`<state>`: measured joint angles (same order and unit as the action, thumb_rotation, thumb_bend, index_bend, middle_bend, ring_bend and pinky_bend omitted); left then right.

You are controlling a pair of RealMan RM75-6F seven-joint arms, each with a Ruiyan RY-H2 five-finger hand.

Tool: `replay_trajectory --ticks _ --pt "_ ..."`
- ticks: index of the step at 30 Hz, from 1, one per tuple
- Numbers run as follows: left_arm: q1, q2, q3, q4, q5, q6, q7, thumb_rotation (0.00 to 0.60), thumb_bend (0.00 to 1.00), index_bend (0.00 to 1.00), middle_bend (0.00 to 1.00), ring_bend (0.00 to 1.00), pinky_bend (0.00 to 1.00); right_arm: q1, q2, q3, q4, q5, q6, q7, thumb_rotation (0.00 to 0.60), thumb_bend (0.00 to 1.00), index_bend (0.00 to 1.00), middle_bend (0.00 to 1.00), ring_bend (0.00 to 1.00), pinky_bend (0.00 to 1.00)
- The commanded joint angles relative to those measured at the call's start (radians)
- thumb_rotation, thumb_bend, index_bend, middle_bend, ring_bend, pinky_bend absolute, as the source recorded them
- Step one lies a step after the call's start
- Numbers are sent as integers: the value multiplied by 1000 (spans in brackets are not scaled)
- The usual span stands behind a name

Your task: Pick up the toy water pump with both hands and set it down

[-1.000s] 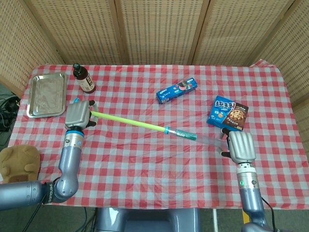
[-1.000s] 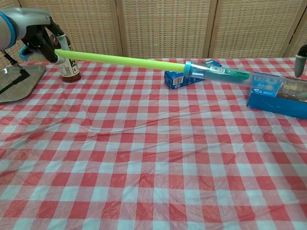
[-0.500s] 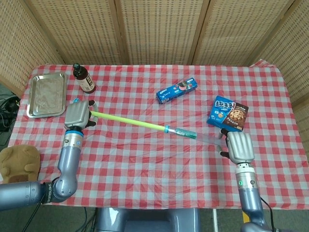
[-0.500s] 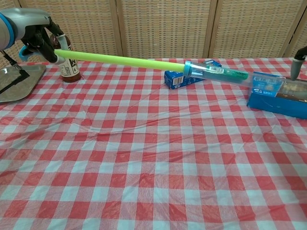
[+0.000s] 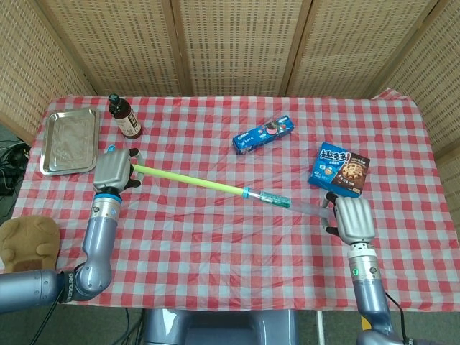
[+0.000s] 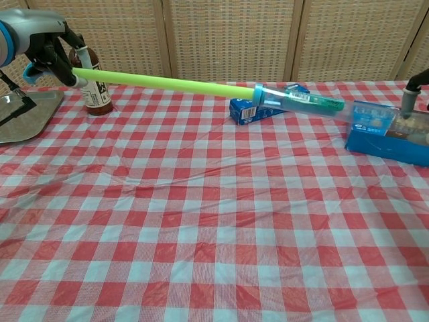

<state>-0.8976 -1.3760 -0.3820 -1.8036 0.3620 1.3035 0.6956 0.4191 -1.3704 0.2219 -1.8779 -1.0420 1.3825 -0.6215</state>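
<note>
The long toy water pump (image 5: 223, 187), yellow-green rod into clear tube, spans diagonally between hands: left hand (image 5: 112, 169) grips the rod end, right hand (image 5: 352, 219) curls around the tube end.

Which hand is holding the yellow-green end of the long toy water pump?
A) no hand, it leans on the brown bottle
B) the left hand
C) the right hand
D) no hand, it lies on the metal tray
B: the left hand grips the yellow-green end of the toy water pump, while the right hand is at the clear end.
</note>
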Motion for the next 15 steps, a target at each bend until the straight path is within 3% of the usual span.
replay_trajectory --ticks 1,15 --pt "0 1 1 -3 1 1 0 600 712 885 964 887 798 0 -3 -1 2 -5 6 3 600 467 584 1000 1000 677" --pt "-4 12 24 -34 -12 -2 27 600 712 885 964 887 798 37 -17 32 18 -14 12 -19 600 475 601 1000 1000 676"
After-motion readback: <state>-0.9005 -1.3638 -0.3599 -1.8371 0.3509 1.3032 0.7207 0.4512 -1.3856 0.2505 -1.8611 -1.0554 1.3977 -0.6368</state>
